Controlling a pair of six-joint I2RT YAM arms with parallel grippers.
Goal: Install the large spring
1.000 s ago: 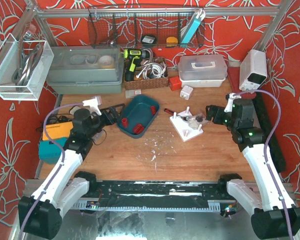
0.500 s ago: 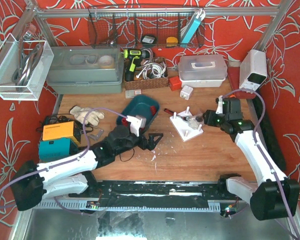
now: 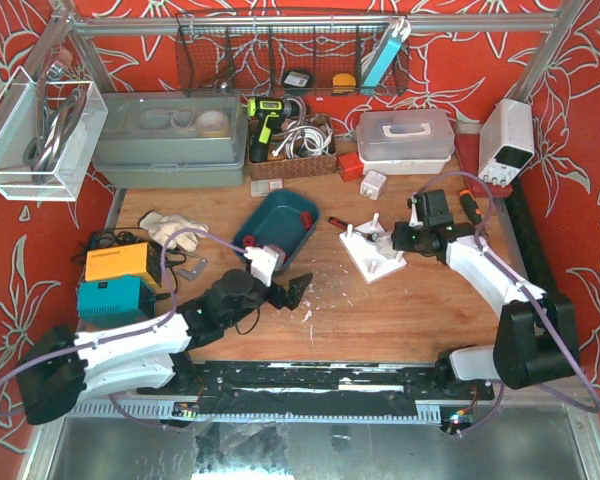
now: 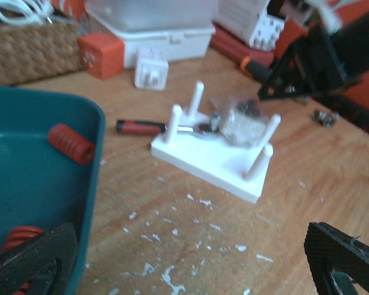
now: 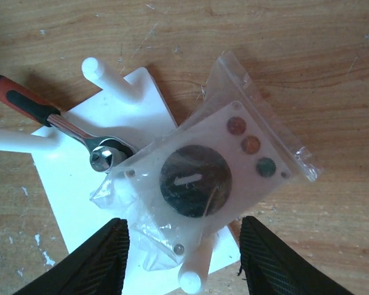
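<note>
A teal tray point(image 3: 277, 228) point(image 4: 43, 184) holds red springs: one point(image 4: 71, 142) lies in the open, and a thicker-coiled one point(image 4: 21, 236) is half hidden behind my left finger. My left gripper point(image 3: 292, 290) point(image 4: 187, 267) is open over bare wood, just right of the tray. The white base point(image 3: 372, 255) point(image 4: 203, 163) point(image 5: 80, 184) has upright pegs. A clear bag with a plate point(image 5: 197, 178) point(image 4: 240, 120) and a red-handled ratchet point(image 5: 24, 101) point(image 4: 141, 127) lie on it. My right gripper point(image 3: 400, 238) point(image 5: 181, 258) hangs over the base, its jaws apart either side of the bag's lower corner and a peg.
At the back stand a grey-green box point(image 3: 160, 140), a wicker basket point(image 3: 290, 150) and a clear lidded box point(image 3: 405, 135). Orange and teal devices point(image 3: 110, 280) and a glove point(image 3: 170, 228) lie at the left. A white power supply point(image 3: 507, 140) stands at the right. White flakes point(image 3: 305, 300) dot the wood.
My left arm swung from the table's left side to the tray's right edge. My right gripper moved left over the white base, and its jaws narrowed.
</note>
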